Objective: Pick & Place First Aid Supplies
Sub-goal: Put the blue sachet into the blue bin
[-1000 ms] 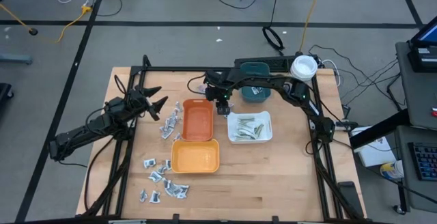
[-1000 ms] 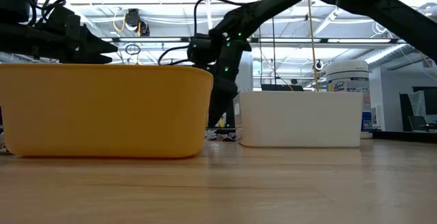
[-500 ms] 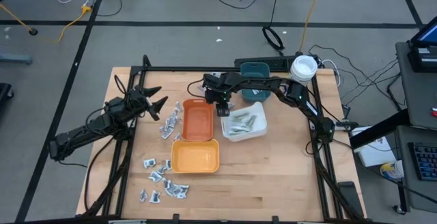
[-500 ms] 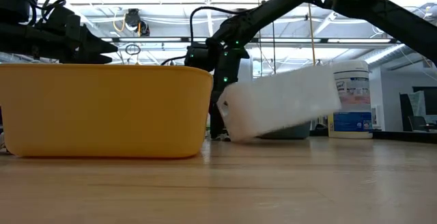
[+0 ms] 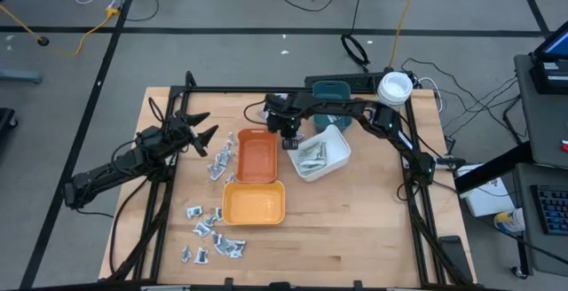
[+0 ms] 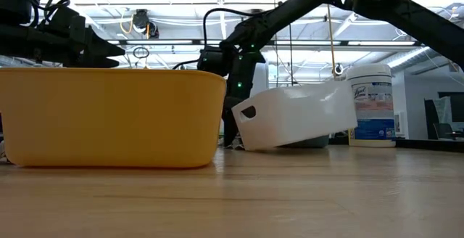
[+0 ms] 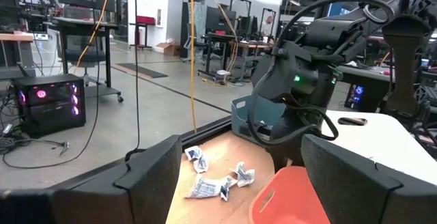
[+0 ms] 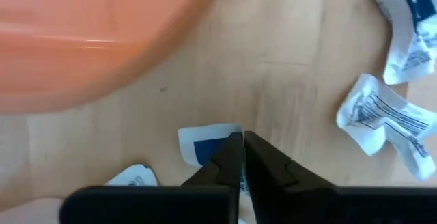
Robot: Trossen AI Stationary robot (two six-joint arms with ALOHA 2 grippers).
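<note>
Silvery-white sachets with blue marks lie loose on the table left of the orange tray [image 5: 217,162] and by the yellow tray [image 5: 209,229]. Pale green-white strips lie in the white tray [image 5: 319,153]. The low view shows that tray [image 6: 297,118] tilted, one end on the table and the other raised. My right gripper [image 5: 288,140] is down between the orange tray [image 5: 257,156] and the white tray, shut on a sachet [image 8: 205,145]. My left gripper [image 5: 206,127] hangs open above the table's left part and holds nothing. My right gripper pinches the edge [image 8: 222,142] of a blue-marked sachet between its two fingertips. The fingers come from above and point down. The sachet lies flat on the table next to the orange tray's rim [image 8: 102,80].
A yellow tray [image 5: 253,204] stands in front of the orange one. A teal tray [image 5: 330,114] and a white tub [image 5: 394,87] stand at the far right. More sachets [image 8: 379,121] lie close to my right gripper. Bare wood shows along the near right.
My right gripper has shut on the sachet and stayed between the orange and white trays. The white tray has turned about on the table and tipped. One end has risen and the other has stayed low.
</note>
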